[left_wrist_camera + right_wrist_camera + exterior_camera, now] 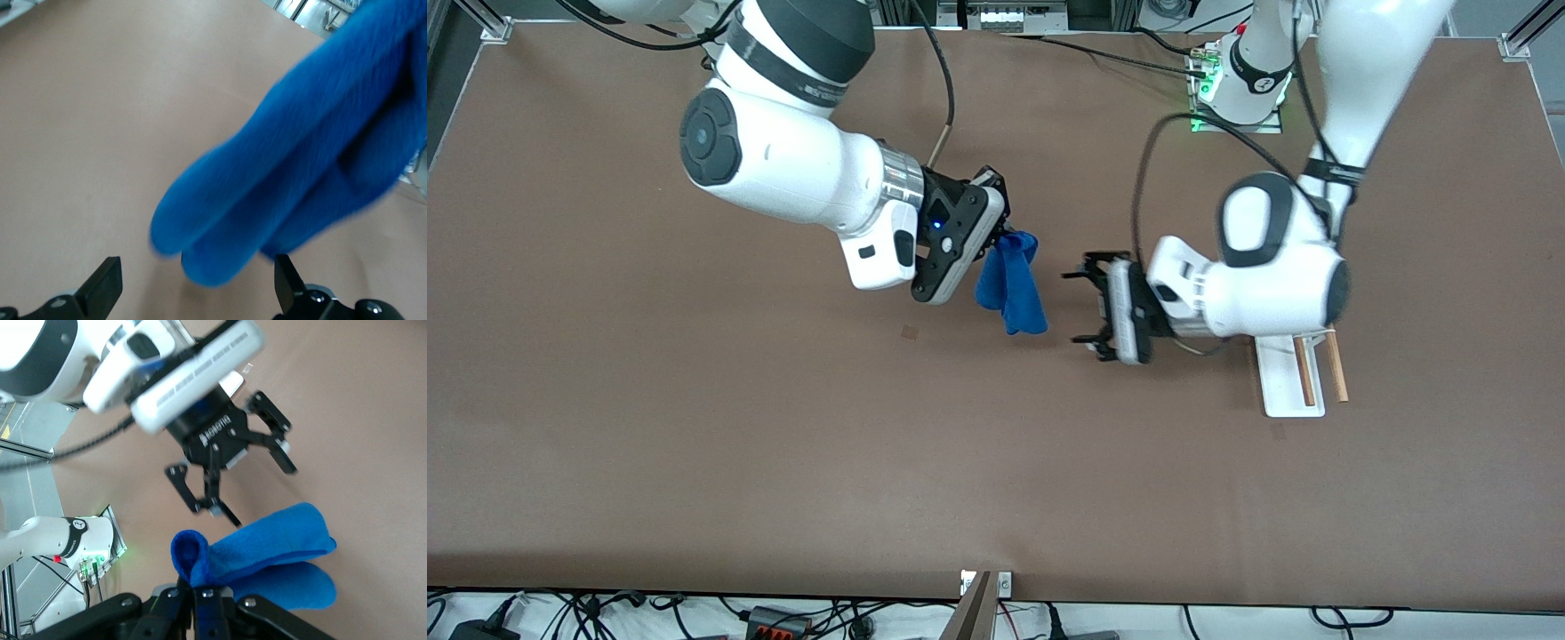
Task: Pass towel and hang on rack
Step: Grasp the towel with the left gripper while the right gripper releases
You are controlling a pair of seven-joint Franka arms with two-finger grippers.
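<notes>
Midair, the right gripper pinches the blue towel over the table's middle; the left gripper gapes beside it. Risk: a shallow bite drops it short of the rack.

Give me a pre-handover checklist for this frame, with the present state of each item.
1. Right gripper shut on the blue towel: ok.
2. Towel hangs free above the table: ok.
3. Left gripper open, facing the towel: ok.
4. Towel between the left gripper's fingers: not ok, it is just short of them.
5. Rack upright, rods bare: cannot tell, the left arm covers part of it.
</notes>
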